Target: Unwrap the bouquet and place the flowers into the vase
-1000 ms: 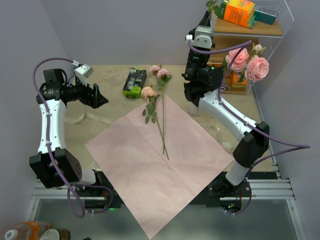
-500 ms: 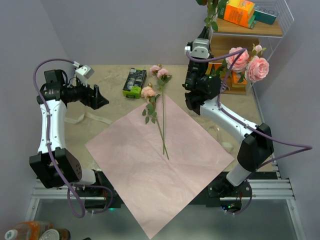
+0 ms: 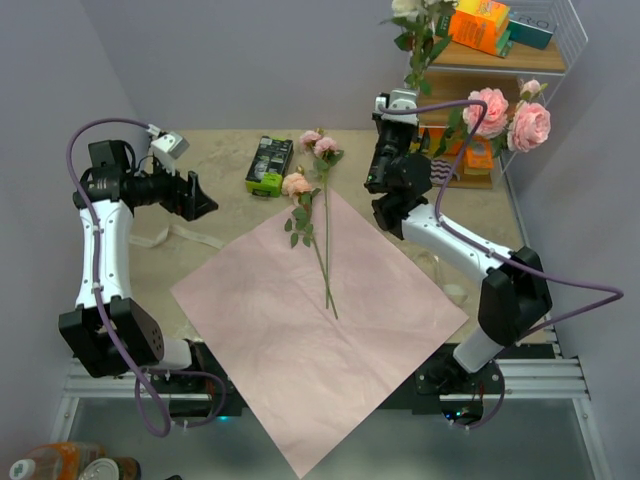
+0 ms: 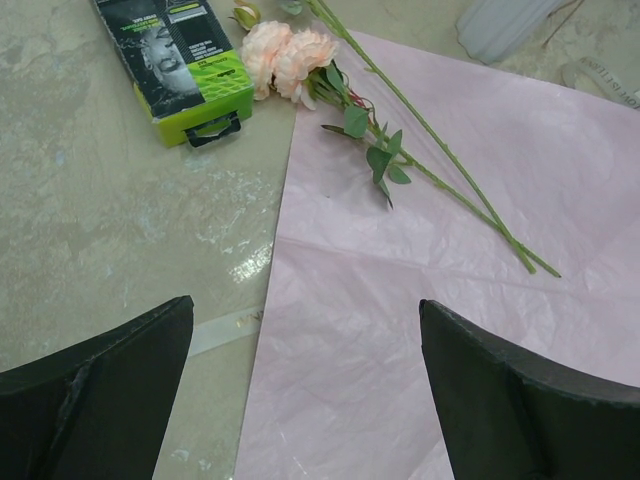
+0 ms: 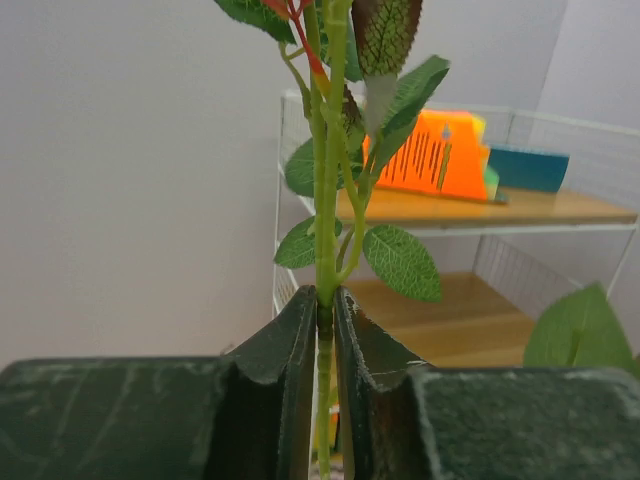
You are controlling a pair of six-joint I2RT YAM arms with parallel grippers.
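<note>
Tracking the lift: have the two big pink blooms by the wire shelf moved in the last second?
Yes. The pink blooms have shifted up and to the right in the top view against the shelf, and now sit nearer its right edge.

Pink flowers (image 3: 295, 184) flat on opened paper (image 3: 300, 350); one stem (image 5: 328, 200) upright.

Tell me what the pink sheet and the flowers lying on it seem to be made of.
Pink sheet: thin matte tissue-like paper, judging by its fine crinkles. Flowers: probably artificial, fabric petals on plastic stems; stems look stiff and evenly green, but unsure.
</note>
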